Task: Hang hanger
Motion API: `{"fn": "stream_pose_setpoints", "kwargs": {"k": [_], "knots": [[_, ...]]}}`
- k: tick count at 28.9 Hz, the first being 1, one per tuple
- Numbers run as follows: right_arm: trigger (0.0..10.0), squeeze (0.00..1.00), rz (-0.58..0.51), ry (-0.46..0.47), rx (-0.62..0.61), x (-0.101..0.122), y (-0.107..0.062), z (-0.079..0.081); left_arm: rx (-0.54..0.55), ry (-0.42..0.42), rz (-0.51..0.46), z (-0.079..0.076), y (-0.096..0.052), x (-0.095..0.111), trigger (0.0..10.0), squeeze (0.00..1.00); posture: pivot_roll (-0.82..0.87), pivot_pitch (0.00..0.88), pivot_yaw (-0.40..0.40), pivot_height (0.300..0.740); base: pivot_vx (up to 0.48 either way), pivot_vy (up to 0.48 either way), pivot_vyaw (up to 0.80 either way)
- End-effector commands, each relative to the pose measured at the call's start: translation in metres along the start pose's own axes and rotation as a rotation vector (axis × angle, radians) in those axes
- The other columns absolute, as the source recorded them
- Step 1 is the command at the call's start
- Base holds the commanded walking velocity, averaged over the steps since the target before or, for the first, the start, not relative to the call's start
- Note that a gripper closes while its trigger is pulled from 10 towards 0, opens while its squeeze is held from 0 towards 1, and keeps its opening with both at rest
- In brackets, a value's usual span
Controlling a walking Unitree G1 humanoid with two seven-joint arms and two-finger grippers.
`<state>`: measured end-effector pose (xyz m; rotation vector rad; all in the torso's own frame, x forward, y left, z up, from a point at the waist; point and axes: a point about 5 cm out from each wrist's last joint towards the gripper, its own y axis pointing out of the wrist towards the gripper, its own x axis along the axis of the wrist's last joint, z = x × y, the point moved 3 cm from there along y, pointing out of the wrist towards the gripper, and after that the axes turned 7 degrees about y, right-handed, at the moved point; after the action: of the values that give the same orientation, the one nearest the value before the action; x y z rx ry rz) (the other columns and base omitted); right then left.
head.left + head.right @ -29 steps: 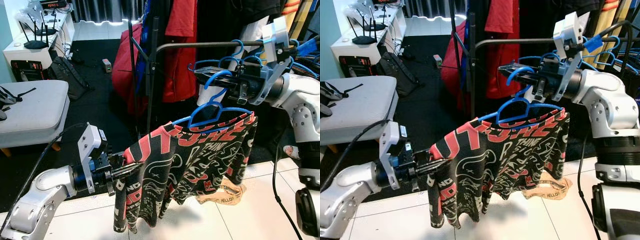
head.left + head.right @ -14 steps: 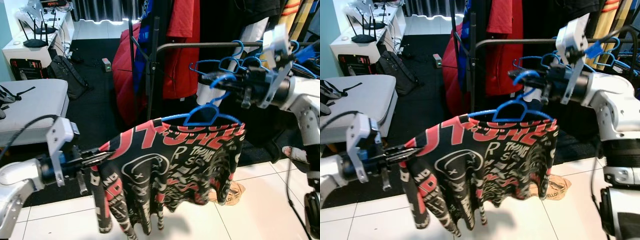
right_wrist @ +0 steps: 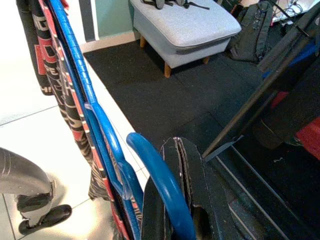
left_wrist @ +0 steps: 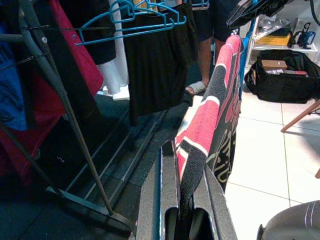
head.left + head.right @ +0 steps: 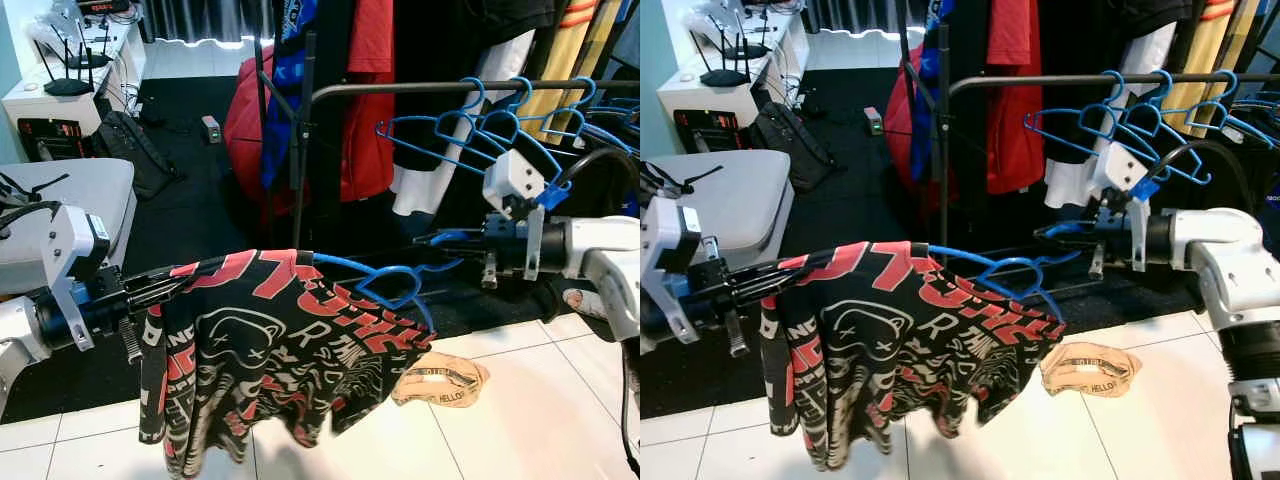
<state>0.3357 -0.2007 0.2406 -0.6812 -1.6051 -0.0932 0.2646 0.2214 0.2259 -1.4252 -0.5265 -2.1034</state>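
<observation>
A black and red printed shirt point(image 5: 270, 345) hangs on a blue hanger point(image 5: 385, 282) that lies tilted, well below the dark clothes rail point(image 5: 420, 88). My right gripper point(image 5: 428, 240) is shut on the hanger's hook point(image 3: 160, 195), in front of the rack. My left gripper point(image 5: 165, 283) is shut on the shirt's shoulder edge point(image 4: 200, 135) and holds it out to the left. Several empty blue hangers point(image 5: 470, 125) hang on the rail above the right gripper.
Red and dark garments point(image 5: 360, 100) hang on the rack behind. A beige cloth point(image 5: 435, 380) lies on the white tiles under the shirt. A grey ottoman point(image 5: 60, 200) stands at the left. A person's legs point(image 4: 202, 60) stand behind the rack.
The right gripper has dropped from rail height with the hanger. The left gripper has moved left and up, stretching the shirt out and tilting the hanger.
</observation>
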Motion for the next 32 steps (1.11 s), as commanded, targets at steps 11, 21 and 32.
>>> {"fn": "stream_pose_setpoints", "kwargs": {"k": [11,21,32], "knots": [[0.0,0.00,-0.211,0.011,-0.058,0.038,0.016,-0.008,-0.194,-0.028,-0.144,-0.041,0.040,0.024,0.0,0.00,0.01,0.034,-0.046,0.740,0.000,0.000,0.00],[0.0,0.00,-0.050,-0.017,0.098,0.007,0.068,0.029,-0.389,0.023,-0.218,-0.071,0.067,0.047,0.0,0.00,0.01,0.030,-0.048,0.740,0.000,0.000,0.00],[0.0,0.00,-0.139,-0.003,-0.031,0.025,0.044,0.002,-0.366,0.057,-0.111,-0.062,0.062,0.031,0.0,0.00,0.01,0.021,-0.038,0.740,0.000,0.000,0.00]]}}
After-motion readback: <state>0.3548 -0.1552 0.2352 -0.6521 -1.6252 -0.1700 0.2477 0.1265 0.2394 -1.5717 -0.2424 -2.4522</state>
